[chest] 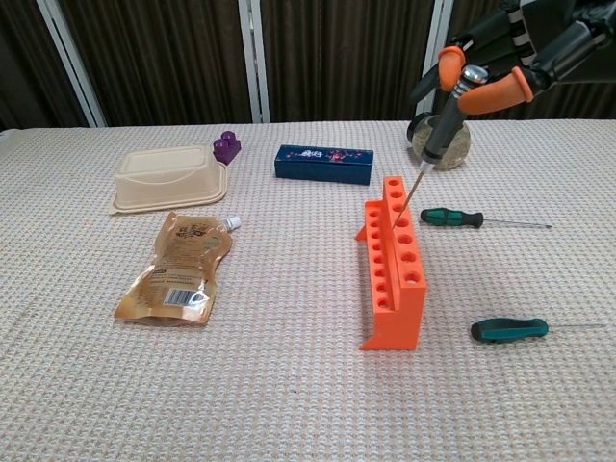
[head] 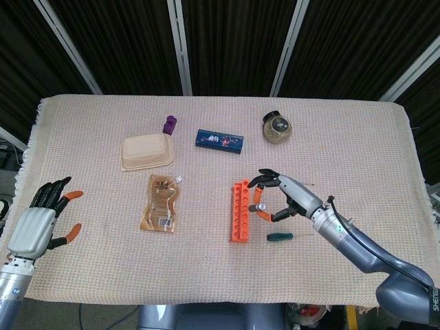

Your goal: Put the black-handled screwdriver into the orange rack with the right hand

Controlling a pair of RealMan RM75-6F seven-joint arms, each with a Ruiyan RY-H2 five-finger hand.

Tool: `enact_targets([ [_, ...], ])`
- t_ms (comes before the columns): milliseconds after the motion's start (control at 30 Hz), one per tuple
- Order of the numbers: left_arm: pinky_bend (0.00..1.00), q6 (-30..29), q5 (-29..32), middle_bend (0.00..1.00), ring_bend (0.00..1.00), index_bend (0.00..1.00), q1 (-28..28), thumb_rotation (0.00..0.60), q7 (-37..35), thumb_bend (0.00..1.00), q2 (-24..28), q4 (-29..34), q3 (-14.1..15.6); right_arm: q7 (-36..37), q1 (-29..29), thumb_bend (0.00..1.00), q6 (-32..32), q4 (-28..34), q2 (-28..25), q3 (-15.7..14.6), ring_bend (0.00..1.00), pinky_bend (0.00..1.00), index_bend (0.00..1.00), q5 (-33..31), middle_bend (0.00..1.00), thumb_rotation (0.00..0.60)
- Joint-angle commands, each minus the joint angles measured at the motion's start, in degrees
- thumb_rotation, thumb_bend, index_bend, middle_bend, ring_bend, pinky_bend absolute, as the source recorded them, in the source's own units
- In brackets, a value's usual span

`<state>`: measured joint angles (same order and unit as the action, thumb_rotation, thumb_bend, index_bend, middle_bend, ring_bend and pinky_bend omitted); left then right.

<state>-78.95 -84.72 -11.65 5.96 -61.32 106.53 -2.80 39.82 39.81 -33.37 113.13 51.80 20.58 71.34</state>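
My right hand (chest: pixel 510 53) (head: pixel 275 196) pinches the black-handled screwdriver (chest: pixel 441 125) between orange fingertips, above the orange rack (chest: pixel 392 262) (head: pixel 240 210). The screwdriver hangs tilted, handle up and to the right, its thin shaft slanting down-left so the tip sits at a hole in the rack's far upper row. In the head view the hand hovers just right of the rack's far end. My left hand (head: pixel 40 223) rests open at the table's left edge with nothing in it.
Two green-handled screwdrivers lie right of the rack, one far (chest: pixel 452 218) and one near (chest: pixel 508 329) (head: pixel 279 236). A beige lidded box (head: pixel 146 151), a brown pouch (head: pixel 161 202), a purple block (head: pixel 169 124), a blue box (head: pixel 218 141) and a round jar (head: pixel 276 127) sit farther off.
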Motion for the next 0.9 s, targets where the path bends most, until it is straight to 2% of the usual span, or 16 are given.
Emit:
enact_targets([
  [33, 0.0, -0.08, -0.09, 0.0, 0.0, 0.22, -0.01, 0.6, 0.0, 0.33, 0.02, 0.05, -0.03, -0.12, -0.05, 0.37, -0.27, 0.32, -0.39, -0.06, 0.0, 0.0, 0.68, 0.18, 0.25, 0.6],
  [900, 0.0, -0.2, -0.41, 0.0, 0.0, 0.22, -0.12, 0.6, 0.75, 0.33, 0.04, 0.89, 0.01, 2.03, -0.53, 0.37, -0.84, 1.59, -2.88, -1.32, 0.0, 0.0, 0.68, 3.04, 0.25, 0.6],
])
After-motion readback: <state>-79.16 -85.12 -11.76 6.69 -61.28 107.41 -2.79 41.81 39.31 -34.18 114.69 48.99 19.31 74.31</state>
